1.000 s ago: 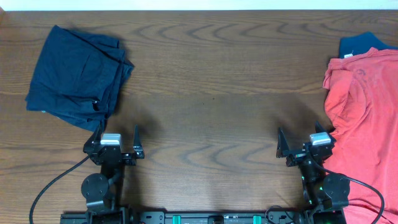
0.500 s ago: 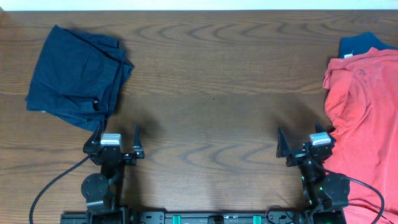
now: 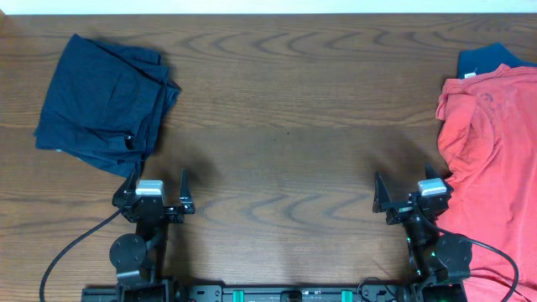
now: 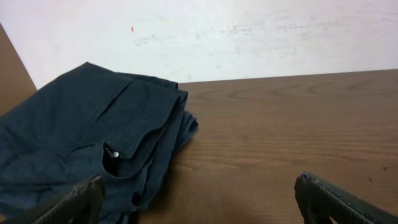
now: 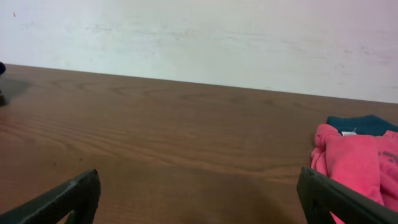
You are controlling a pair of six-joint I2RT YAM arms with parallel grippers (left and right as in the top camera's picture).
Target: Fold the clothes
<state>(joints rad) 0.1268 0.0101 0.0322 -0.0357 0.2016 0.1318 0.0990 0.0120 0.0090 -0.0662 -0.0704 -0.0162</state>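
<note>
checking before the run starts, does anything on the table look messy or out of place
The red shirt lies rumpled on the right, running out of the overhead view, with a blue garment poking out at its far end. The navy garment on the left is only loosely folded.

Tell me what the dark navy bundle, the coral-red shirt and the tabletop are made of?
Dark navy garment: soft matte cloth, probably cotton; it lies in limp folds. Coral-red T-shirt: similar matte fabric, softly wrinkled. Table: brown wood or wood-look laminate, smooth with flowing grain; which, I cannot tell.
</note>
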